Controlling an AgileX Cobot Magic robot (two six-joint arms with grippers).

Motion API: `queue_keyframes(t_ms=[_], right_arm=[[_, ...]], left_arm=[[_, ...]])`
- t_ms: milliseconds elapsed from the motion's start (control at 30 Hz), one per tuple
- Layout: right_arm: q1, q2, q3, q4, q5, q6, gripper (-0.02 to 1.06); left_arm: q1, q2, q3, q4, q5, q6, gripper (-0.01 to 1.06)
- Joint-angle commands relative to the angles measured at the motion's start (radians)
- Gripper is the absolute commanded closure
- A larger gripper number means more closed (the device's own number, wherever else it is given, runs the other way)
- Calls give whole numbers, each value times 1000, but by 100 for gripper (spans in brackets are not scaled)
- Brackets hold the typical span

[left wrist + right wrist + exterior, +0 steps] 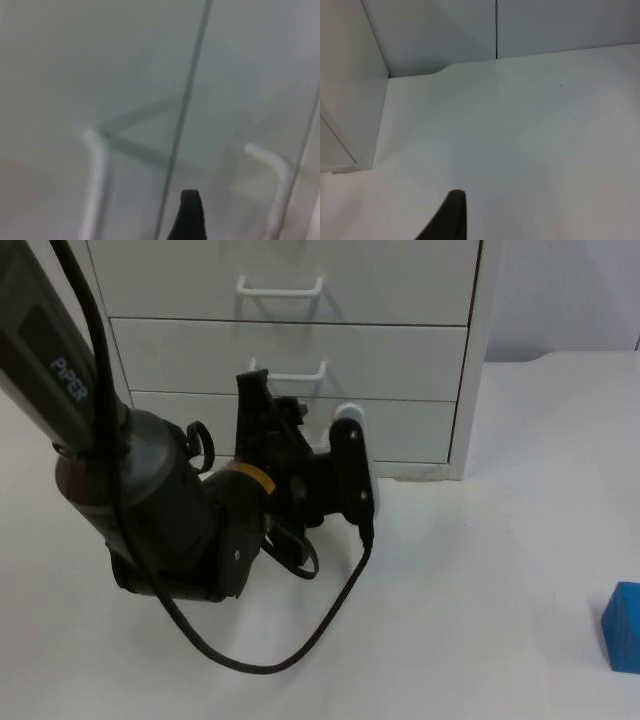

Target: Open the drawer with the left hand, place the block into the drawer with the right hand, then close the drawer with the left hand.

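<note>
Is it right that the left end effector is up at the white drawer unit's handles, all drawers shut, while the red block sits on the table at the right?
One thing is off: the block is blue, not red, as the top view shows. The left end effector is at the handles of the drawer unit, whose drawers look shut, and the block sits on the table at the right.

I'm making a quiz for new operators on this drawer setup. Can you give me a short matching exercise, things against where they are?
Things:
1. blue block
2. left gripper
3. top handle
4. drawer cabinet

Places:
A. at the bottom drawer's handle
B. on the table's right edge in the top view
C. at the back of the table
D. on the uppermost drawer front

Pairs: 1-B, 2-A, 3-D, 4-C
</note>
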Motion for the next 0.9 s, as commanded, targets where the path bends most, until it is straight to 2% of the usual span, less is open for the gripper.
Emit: queue_keyframes(t_ms=[0, 233, 300, 400, 433, 600, 633, 767, 867], right_arm=[[-1, -4, -10, 0, -11, 1, 0], [-1, -4, -10, 0, -11, 1, 0], [-1, -4, -10, 0, -11, 1, 0], [-1, -4, -10, 0, -11, 1, 0], [-1, -4, -10, 0, -11, 1, 0], [-1, -4, -10, 0, -11, 1, 0], [-1, -4, -10, 0, -11, 1, 0], [-1, -4, -10, 0, -11, 1, 0], [-1, -4, -10, 0, -11, 1, 0]], left_arm=[[6, 11, -7, 25, -6, 15, 38], [42, 28, -33, 62, -5, 25, 40], [52, 28, -33, 67, -5, 18, 44], [64, 30, -33, 72, -5, 11, 59], [64, 30, -33, 72, -5, 11, 59], [64, 30, -33, 82, -5, -15, 84], [64, 30, -33, 82, -5, -15, 84], [64, 30, -33, 82, -3, -50, 105], [64, 30, -33, 82, 8, -55, 105]])
